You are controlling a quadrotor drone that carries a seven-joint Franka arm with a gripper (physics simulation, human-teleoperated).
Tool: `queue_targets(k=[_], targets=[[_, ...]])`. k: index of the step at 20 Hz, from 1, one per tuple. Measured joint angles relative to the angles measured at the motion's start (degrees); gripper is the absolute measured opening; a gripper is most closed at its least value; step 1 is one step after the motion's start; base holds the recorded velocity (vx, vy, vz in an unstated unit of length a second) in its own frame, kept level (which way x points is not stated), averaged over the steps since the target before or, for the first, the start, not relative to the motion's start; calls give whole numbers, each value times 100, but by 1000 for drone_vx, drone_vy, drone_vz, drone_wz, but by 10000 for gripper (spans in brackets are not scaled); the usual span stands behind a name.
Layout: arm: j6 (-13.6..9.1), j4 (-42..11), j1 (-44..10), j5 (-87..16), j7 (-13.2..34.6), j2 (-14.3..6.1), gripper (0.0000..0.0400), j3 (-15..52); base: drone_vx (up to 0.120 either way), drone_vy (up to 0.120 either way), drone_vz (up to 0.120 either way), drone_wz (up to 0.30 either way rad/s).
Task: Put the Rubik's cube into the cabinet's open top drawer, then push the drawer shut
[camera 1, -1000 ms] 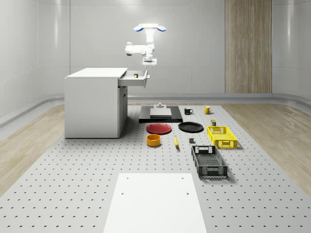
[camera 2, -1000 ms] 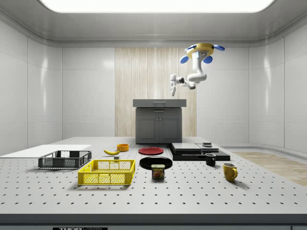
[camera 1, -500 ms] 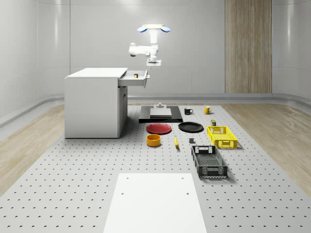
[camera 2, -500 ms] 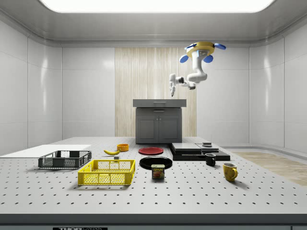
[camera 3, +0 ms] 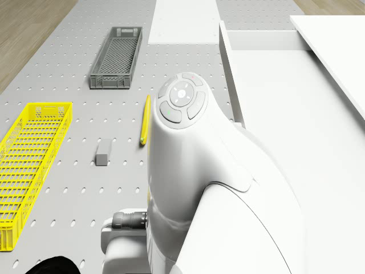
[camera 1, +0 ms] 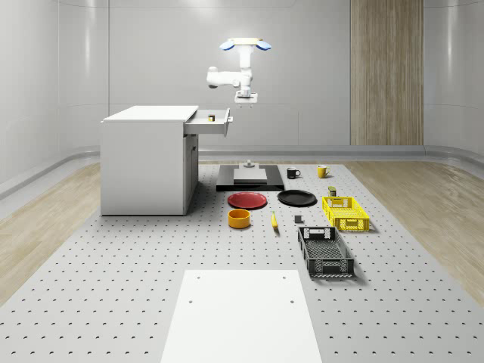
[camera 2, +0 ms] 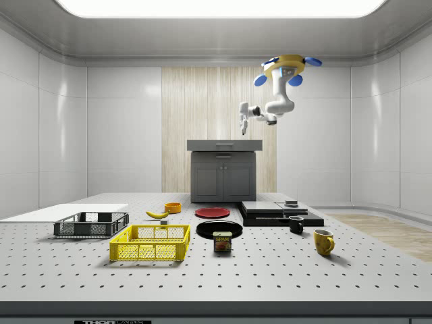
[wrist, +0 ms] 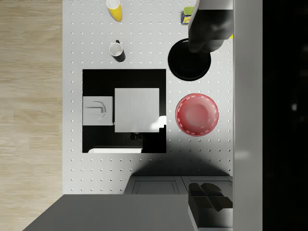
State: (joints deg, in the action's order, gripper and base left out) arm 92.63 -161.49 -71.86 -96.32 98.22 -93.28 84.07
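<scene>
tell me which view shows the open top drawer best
The whole-scene view: the open top drawer juts from the cabinet toward that view's right, a small yellow item inside. The side view shows its front face head-on. The drone view shows its rim.

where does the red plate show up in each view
Whole-scene view: red plate lies on the table, to the whole-scene view's left of the black plate.
Side view: red plate lies in front of the cabinet, behind the black plate.
Wrist view: red plate lies beside the black platform.
Shared landmark: the black plate, always its neighbour.
</scene>
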Motion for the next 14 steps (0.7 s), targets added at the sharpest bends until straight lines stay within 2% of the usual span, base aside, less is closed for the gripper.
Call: queue_targets(k=[1,2,3,5,6,7,8,10,12,14], targets=[[-418,-80,-337,-203,383,-378,400,157,0,120,0,0],[-1100,-45,-960,-320,1011,-597,400,260,0,0,0,0],[-1847,76,-1583,-426,1580,-579,400,251,0,0,0,0],[-3338,517,-2829,-409,2547,-563,400,14,0,0,-120,0],[-4027,776,-3451,-342,2930,-531,400,-167,0,0,-120,0],[-4602,1029,-4028,-264,3241,-495,400,-358,0,-80,-120,0],[-5061,1266,-4511,-173,3499,-471,400,-543,0,-120,-120,0],[-5736,1674,-5238,9,3894,-424,400,-868,0,-120,-120,0],[-6184,1985,-5725,165,4167,-382,400,-1119,0,-120,-120,0],[-6487,2211,-6049,283,4356,-344,400,-1302,0,-60,-60,0]])
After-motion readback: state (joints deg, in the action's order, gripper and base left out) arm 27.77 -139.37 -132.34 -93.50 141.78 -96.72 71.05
